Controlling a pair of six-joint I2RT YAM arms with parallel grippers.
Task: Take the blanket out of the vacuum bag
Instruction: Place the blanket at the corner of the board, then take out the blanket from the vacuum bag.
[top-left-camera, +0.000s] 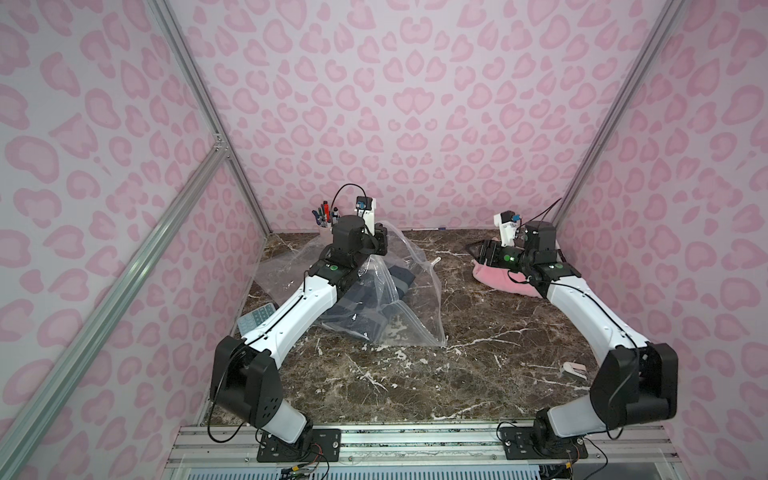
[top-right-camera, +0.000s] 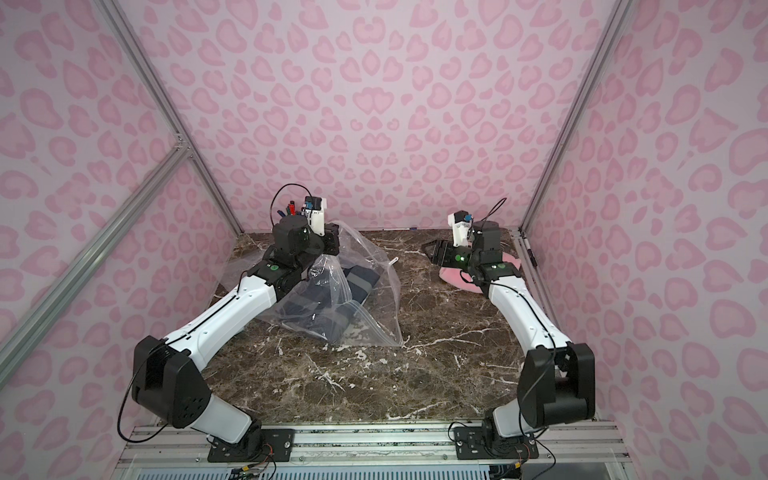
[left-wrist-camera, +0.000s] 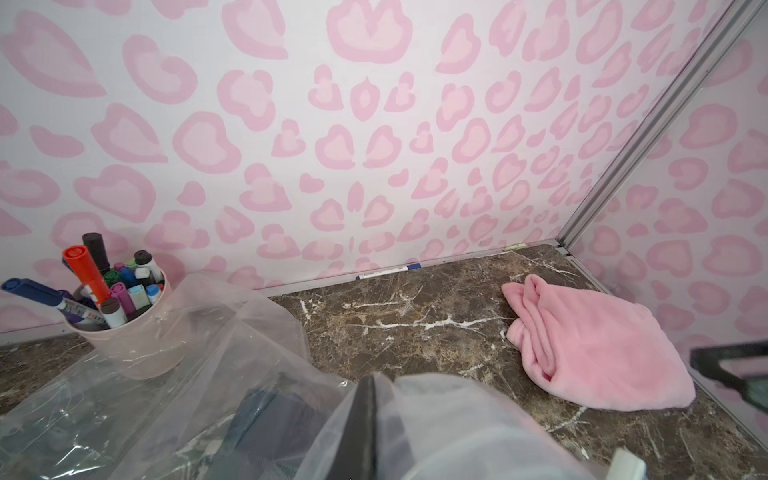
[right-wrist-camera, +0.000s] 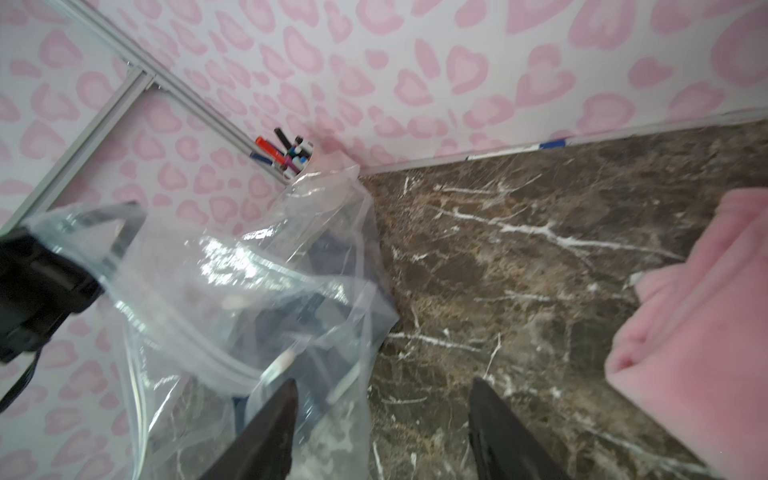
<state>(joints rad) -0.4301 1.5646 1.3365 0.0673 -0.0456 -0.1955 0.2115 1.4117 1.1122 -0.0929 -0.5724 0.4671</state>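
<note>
The vacuum bag (top-left-camera: 409, 291) (top-right-camera: 374, 291) is clear, crinkly plastic lying left of the table's middle. A dark navy blanket (top-left-camera: 365, 309) (top-right-camera: 328, 309) lies folded inside it. My left gripper (top-left-camera: 377, 249) (left-wrist-camera: 368, 388) is shut on a fold of the bag's plastic and holds it raised in a peak. My right gripper (top-left-camera: 484, 251) (right-wrist-camera: 384, 384) hangs open over bare table between the bag (right-wrist-camera: 232, 299) and a pink fleece blanket (top-left-camera: 498, 282) (left-wrist-camera: 594, 345) (right-wrist-camera: 698, 332), which lies outside the bag at the back right.
A cup of markers (top-left-camera: 326, 218) (left-wrist-camera: 137, 328) stands at the back left, just behind the bag. A pen (left-wrist-camera: 388, 270) lies along the back wall. A grey keypad (top-left-camera: 257, 316) lies at the left edge and a small pink-white item (top-left-camera: 573, 370) at the right front.
</note>
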